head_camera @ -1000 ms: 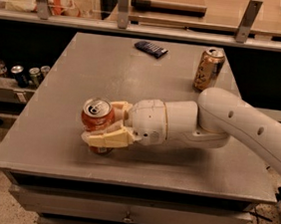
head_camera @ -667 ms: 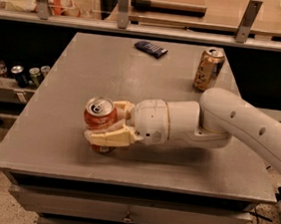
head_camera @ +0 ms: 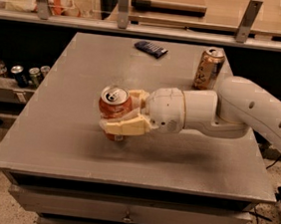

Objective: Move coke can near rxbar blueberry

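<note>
The coke can (head_camera: 114,105), red-orange with a silver top, is held upright just above the middle left of the grey table (head_camera: 66,151). My gripper (head_camera: 123,113) reaches in from the right and is shut on the can, one cream finger in front of it and one behind. The rxbar blueberry (head_camera: 150,48), a flat dark blue wrapper, lies near the table's far edge, well beyond the can.
A tan-and-white can (head_camera: 208,68) stands upright at the far right of the table, just behind my arm. A low shelf at the left holds several cans and a bottle (head_camera: 19,72). A railing with posts runs behind the table.
The gripper with the coke can in it has shifted a little to the right and up the picture. The other can and the wrapper have not moved.
</note>
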Robot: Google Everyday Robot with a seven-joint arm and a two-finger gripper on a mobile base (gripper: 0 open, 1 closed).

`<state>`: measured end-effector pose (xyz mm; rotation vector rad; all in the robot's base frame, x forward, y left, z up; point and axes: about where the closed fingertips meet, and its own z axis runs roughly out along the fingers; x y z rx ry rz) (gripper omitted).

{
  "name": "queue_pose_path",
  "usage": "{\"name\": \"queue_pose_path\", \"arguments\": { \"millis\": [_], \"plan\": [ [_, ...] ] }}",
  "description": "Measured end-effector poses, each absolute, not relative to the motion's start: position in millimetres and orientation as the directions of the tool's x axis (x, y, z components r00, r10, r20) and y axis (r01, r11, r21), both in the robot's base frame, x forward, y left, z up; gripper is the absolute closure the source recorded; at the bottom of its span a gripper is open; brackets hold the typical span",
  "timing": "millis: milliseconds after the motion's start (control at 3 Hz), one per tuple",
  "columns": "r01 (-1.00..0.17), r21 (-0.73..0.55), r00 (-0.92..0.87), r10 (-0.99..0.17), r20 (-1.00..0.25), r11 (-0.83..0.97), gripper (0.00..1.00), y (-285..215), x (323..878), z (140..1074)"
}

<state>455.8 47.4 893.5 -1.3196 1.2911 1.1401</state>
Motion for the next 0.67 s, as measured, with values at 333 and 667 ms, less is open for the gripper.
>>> {"name": "queue_pose_path", "arguments": {
  "millis": [333,667],
  "plan": [
    [-1.0,-0.015,0.016,-0.132,-0.991,-0.01,1.0,47.2,456.2,894.0],
    [-0.999,-0.011,0.005,-0.148,-0.989,0.041,1.0,43.9,453.2,897.5]
  ]
}}
